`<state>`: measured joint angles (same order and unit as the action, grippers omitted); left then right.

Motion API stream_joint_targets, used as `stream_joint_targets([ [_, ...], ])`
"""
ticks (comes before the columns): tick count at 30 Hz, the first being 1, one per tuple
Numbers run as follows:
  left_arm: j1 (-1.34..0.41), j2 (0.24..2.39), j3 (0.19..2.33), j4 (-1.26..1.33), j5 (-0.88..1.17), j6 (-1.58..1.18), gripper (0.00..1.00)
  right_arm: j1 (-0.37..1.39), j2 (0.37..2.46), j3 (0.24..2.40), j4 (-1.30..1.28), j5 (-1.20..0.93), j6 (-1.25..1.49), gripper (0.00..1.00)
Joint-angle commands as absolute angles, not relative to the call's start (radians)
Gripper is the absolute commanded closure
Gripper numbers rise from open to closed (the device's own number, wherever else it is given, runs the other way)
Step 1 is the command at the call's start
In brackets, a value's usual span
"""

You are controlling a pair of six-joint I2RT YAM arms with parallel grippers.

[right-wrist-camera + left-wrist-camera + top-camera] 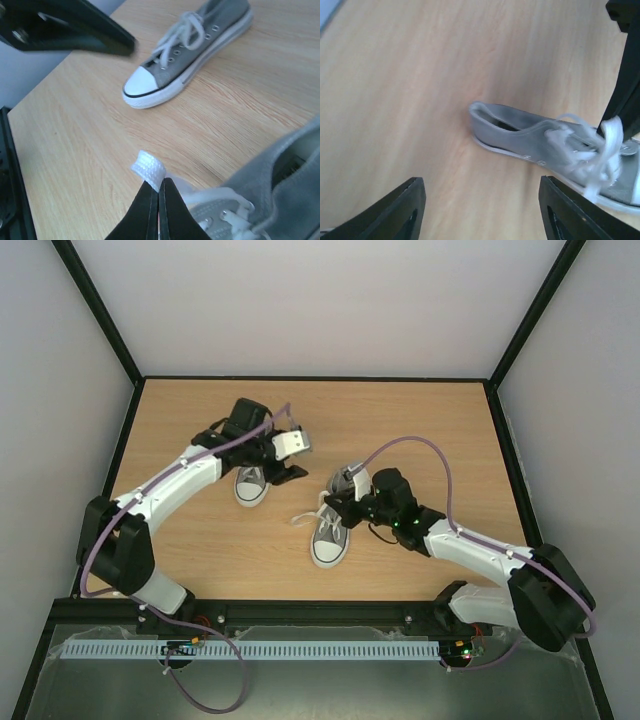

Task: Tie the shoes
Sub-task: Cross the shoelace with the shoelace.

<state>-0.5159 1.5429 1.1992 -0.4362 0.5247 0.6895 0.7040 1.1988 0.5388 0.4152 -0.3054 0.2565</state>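
Two grey shoes with white laces lie on the wooden table. The left shoe (250,485) (185,55) lies under my left arm. The right shoe (330,536) (530,140) (280,200) points toward the near edge. My left gripper (300,458) (480,210) hangs open above the table between the shoes, with nothing between its fingers. My right gripper (338,502) (159,184) sits over the right shoe, shut on a folded bit of its white lace (149,170). Another lace end (305,518) trails left on the table.
The table (440,440) is walled by pale panels with black frame edges. A rail (300,650) runs along the near edge by the arm bases. A finger of the left gripper (65,30) looms at the top left of the right wrist view.
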Motion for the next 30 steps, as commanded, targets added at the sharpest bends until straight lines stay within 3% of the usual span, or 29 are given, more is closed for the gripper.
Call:
stream_joint_targets([
  [1, -0.455, 1.498, 1.238, -0.421, 0.684, 0.712, 0.30, 0.672, 1.204, 0.546, 0.326, -0.246, 0.448, 0.99],
  [3, -0.485, 1.473, 1.232, -0.506, 0.730, 0.824, 0.29, 0.647, 1.221, 0.555, 0.312, -0.249, 0.499, 0.99],
  [8, -0.621, 1.466, 1.151, -0.620, 0.649, 1.000, 0.39, 0.618, 1.239, 0.541, 0.322, -0.268, 0.567, 0.99],
  [19, -0.798, 1.579, 1.013, -0.292, 0.291, 1.086, 0.37, 0.611, 1.280, 0.538, 0.318, -0.274, 0.606, 0.99],
  [23, -0.797, 1.601, 0.992, -0.250, 0.312, 1.107, 0.44, 0.606, 1.279, 0.538, 0.315, -0.278, 0.601, 0.99],
  [30, -0.799, 1.621, 0.939, -0.162, 0.288, 1.105, 0.65, 0.601, 1.285, 0.538, 0.318, -0.285, 0.597, 0.99],
])
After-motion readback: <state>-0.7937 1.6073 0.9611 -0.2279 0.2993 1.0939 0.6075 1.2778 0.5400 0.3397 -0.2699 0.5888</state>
